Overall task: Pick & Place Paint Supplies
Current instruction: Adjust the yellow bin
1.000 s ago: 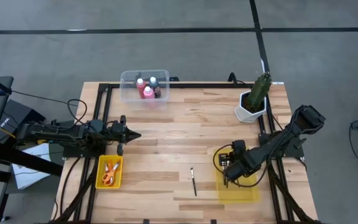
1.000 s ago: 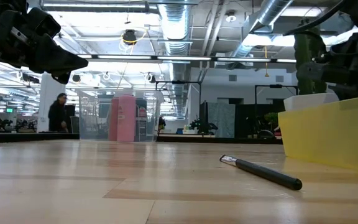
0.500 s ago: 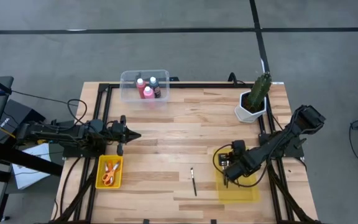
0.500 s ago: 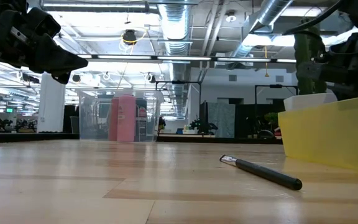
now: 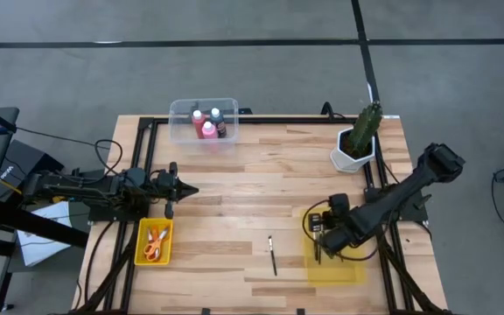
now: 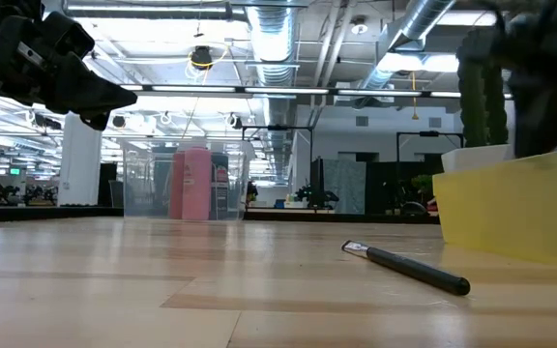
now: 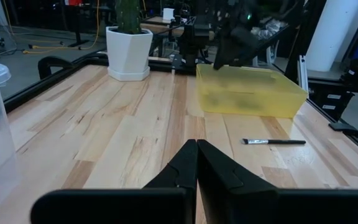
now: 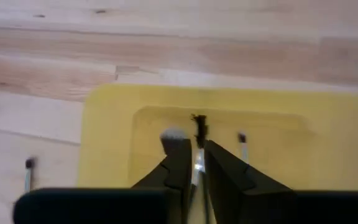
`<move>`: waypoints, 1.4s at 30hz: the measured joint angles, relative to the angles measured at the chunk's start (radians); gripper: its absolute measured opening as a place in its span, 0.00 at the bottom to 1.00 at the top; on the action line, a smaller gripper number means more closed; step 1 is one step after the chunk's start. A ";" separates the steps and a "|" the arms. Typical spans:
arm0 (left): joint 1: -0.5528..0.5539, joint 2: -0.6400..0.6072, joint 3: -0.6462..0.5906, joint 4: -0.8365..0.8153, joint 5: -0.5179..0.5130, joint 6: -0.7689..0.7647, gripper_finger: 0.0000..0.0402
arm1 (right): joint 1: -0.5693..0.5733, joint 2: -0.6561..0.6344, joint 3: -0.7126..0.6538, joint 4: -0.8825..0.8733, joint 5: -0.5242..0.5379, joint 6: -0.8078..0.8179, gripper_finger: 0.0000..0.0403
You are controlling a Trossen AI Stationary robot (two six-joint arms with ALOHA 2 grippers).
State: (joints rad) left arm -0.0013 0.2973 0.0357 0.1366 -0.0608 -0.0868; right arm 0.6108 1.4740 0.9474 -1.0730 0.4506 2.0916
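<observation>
My right gripper [image 5: 317, 249] hangs over the yellow tray [image 5: 350, 273] and is slightly open. Three brush ends [image 8: 174, 134] lie in that tray. Another dark-handled brush [image 5: 272, 255] lies flat on the table left of the tray, also seen in the low view [image 6: 409, 268]. My left gripper [image 5: 189, 190] waits shut above the table's left part. Pink and dark white-capped bottles [image 5: 206, 125] stand in a clear bin [image 5: 180, 128] at the far edge. Scissors [image 5: 153, 244] lie in a small yellow tray [image 5: 140, 254]. My right gripper holds nothing between its two fingers. The fingers come from above, pointing down into the yellow tray. A dark bristle end is seen beyond the fingertips; whether it touches the tray floor I cannot tell.
A green plant in a white pot [image 5: 355, 144] stands at the far right corner. Black rails [image 5: 143, 149] run along the table's left, right and far sides. Bare wood lies between the two arms in the table's middle [image 5: 252, 201].
My right arm has shifted above the yellow tray, its elbow swinging toward the table's right edge, and it shows blurred in the low view. Its gripper stays over the tray. The brush on the table and my left arm have kept still.
</observation>
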 joint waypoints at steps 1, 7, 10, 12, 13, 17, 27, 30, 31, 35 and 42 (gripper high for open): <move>0.000 0.000 0.000 0.000 0.000 0.000 0.00 | 0.009 -0.010 0.021 -0.043 -0.002 -0.001 0.10; 0.000 0.000 0.000 0.000 0.000 0.000 0.00 | 0.088 -0.043 0.100 -0.172 -0.117 -0.036 0.01; 0.000 0.000 0.000 0.000 0.001 0.000 0.00 | 0.153 -0.043 0.114 -0.169 -0.207 -0.022 0.01; 0.000 0.000 0.000 0.000 0.001 0.000 0.00 | 0.201 -0.039 0.124 -0.169 -0.253 0.002 0.00; 0.000 0.000 0.000 0.000 0.001 0.000 0.00 | 0.218 -0.034 0.133 -0.172 -0.284 0.008 0.00; 0.000 0.000 0.000 0.000 0.001 0.000 0.00 | 0.274 -0.030 0.166 -0.185 -0.383 0.011 0.00; 0.000 0.000 0.000 0.000 0.002 0.000 0.00 | 0.392 -0.022 0.169 -0.209 -0.559 0.018 0.00; 0.000 0.000 0.000 0.000 0.005 0.000 0.00 | 0.414 0.013 0.168 -0.200 -0.587 0.020 0.00; 0.000 0.000 0.000 0.000 0.005 0.000 0.00 | 0.421 0.024 0.168 -0.194 -0.596 0.021 0.00; 0.000 0.000 0.000 0.000 0.005 0.000 0.00 | 0.437 0.090 0.168 -0.123 -0.608 0.023 0.00; 0.000 0.000 0.000 0.000 0.005 0.000 0.00 | 0.442 0.190 0.168 -0.037 -0.611 0.023 0.00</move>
State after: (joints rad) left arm -0.0016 0.2973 0.0357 0.1368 -0.0563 -0.0869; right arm 1.0528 1.6641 1.1152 -1.1095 -0.1600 2.1143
